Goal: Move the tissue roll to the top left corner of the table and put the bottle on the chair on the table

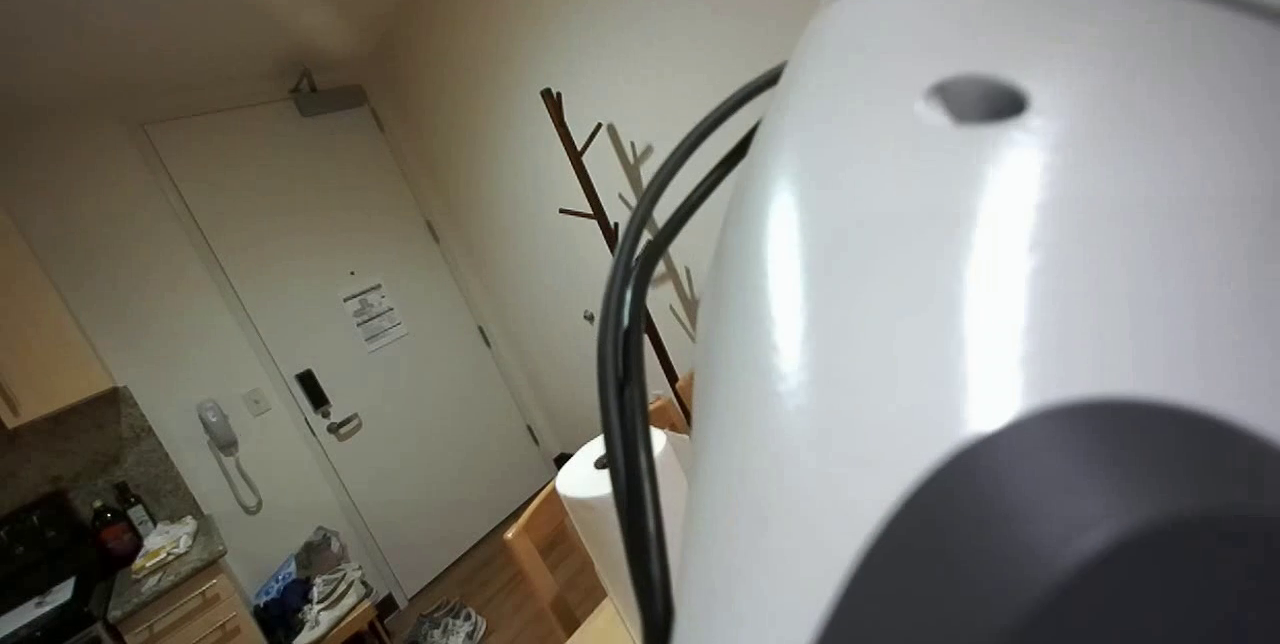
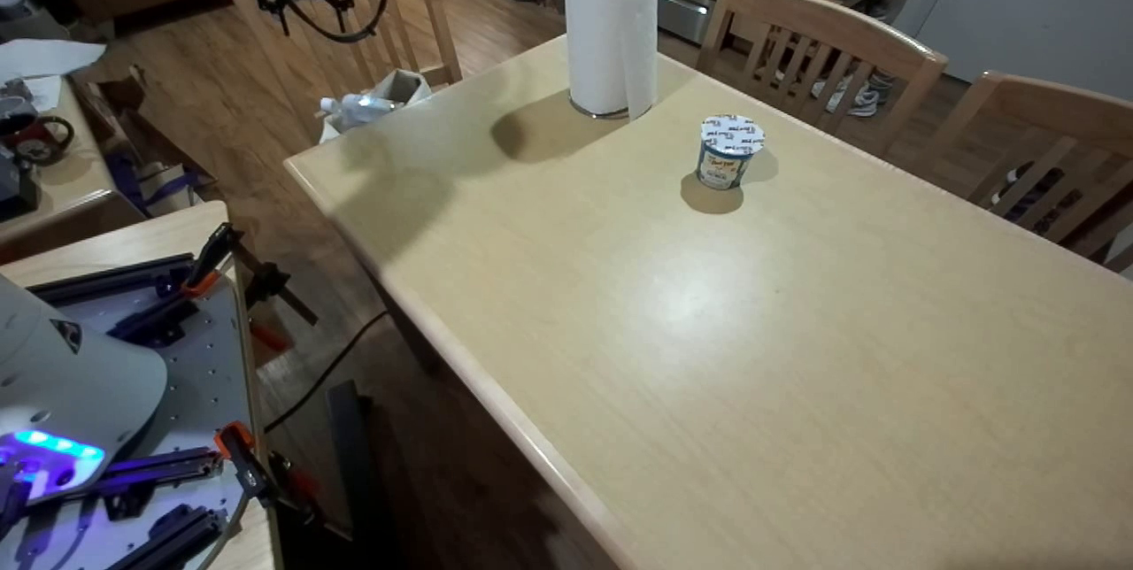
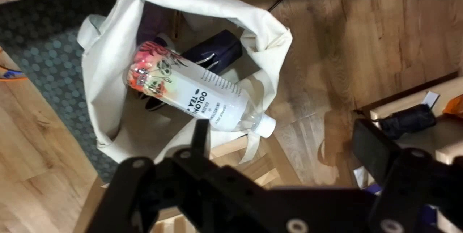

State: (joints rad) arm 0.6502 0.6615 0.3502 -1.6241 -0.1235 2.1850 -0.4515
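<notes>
Hand (image 3: 281,125) spread wide, gripping nothing, beyond end of desk (image 2: 779,358); bottle (image 3: 195,88) right there, lying walled in by bag (image 3: 108,73) at chair (image 2: 438,14); tissue roll (image 2: 611,21) upright at desk's corner; blue cup (image 2: 728,154) on desk; more chairs (image 2: 836,17) crowding desk's long side

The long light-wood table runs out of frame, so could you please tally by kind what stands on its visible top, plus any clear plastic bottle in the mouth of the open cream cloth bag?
Tall white paper-towel roll: 1
Small blue lidded cup: 1
Clear plastic floral-labelled bottle: 1
Total: 3
</notes>
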